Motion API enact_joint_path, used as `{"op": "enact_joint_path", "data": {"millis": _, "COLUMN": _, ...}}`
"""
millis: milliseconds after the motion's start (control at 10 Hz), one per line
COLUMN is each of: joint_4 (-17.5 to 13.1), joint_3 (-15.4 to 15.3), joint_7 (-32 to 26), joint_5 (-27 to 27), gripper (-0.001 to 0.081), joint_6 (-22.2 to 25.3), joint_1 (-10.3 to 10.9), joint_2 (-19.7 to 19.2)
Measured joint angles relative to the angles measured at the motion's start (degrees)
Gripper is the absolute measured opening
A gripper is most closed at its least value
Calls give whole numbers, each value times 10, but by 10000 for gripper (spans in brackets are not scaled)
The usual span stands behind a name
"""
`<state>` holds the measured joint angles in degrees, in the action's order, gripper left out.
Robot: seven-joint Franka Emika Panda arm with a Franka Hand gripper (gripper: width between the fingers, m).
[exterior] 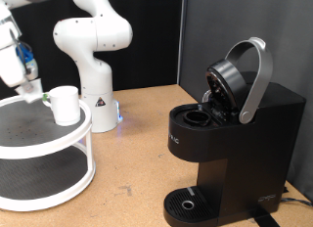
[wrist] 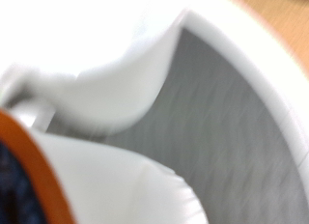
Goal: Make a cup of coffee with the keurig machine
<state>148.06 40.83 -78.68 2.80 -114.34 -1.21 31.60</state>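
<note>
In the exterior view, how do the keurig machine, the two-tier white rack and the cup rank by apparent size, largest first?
1. keurig machine, though the frame's edge cuts it off.
2. two-tier white rack, also cut off at the exterior view's left, so ranks 1 and 2 are unsure.
3. cup, clearly smallest, standing on the rack's upper tier.

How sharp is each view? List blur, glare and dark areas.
Exterior view: mostly sharp, the keurig machine clearly outlined against a grey wall, a blue glow at the arm's base; the gripper at the cup. Wrist view: heavily blurred, washed-out white cup.
</note>
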Motion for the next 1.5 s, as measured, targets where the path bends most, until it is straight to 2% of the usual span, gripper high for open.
{"op": "enact_joint_path", "data": {"millis": 200, "joint_4": -28, "joint_3": -1, "joint_7": 23, "joint_5": -74, "gripper": 116, "joint_6": 27, "joint_1": 33, "joint_2": -2}}
{"op": "enact_joint_path", "data": {"millis": 400, "joint_4": -52, "joint_3": -9, "joint_7": 57, "joint_5": -100, "gripper": 116, "joint_6": 39, "joint_1": 48, "joint_2": -12}}
{"op": "enact_joint_path", "data": {"millis": 600, "joint_4": -50, "joint_3": -5, "joint_7": 33, "joint_5": -103, "gripper": 116, "joint_6": 41, "joint_1": 51, "joint_2": -12}}
{"op": "enact_joint_path", "data": {"millis": 800, "joint_4": -57, "joint_3": 13, "joint_7": 8, "joint_5": -137, "gripper": 116, "joint_6": 67, "joint_1": 66, "joint_2": -15}}
{"op": "enact_joint_path", "data": {"millis": 1200, "joint_4": -124, "joint_3": 35, "joint_7": 6, "joint_5": -227, "gripper": 116, "joint_6": 154, "joint_1": 126, "joint_2": -61}}
{"op": "enact_joint_path", "data": {"millis": 1400, "joint_4": -150, "joint_3": 36, "joint_7": 10, "joint_5": -251, "gripper": 116, "joint_6": 152, "joint_1": 145, "joint_2": -93}}
{"op": "enact_joint_path", "data": {"millis": 1500, "joint_4": -149, "joint_3": 36, "joint_7": 9, "joint_5": -251, "gripper": 116, "joint_6": 153, "joint_1": 144, "joint_2": -93}}
